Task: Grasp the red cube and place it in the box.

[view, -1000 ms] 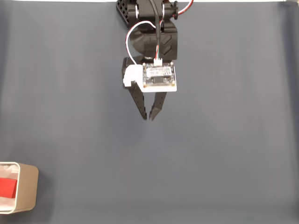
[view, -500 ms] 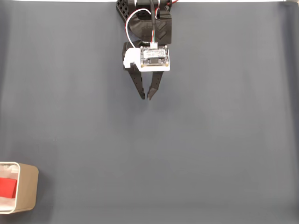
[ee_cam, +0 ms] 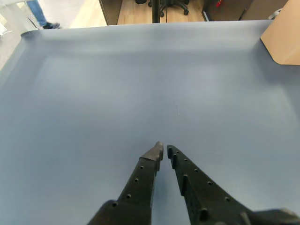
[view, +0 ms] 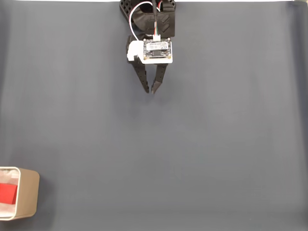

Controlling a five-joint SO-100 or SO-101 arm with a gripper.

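Observation:
In the fixed view the red cube [view: 7, 194] lies inside the beige box [view: 30, 193] at the bottom left corner, partly cut off by the frame edge. My gripper [view: 150, 91] hangs far from it near the top centre, its black fingertips almost touching with nothing between them. In the wrist view the gripper [ee_cam: 163, 149] points across the bare grey mat, tips nearly closed and empty. The box [ee_cam: 287, 37] shows as a tan corner at the upper right of the wrist view.
A grey mat [view: 216, 144] covers the whole table. The arm's base [view: 144, 9] sits at the top edge. Beyond the mat's far edge in the wrist view are a chair base [ee_cam: 171, 7] and a person's legs [ee_cam: 40, 14].
The arm has pulled back toward its base at the top of the fixed view, the gripper rising from mid-table. The cube stays in the box.

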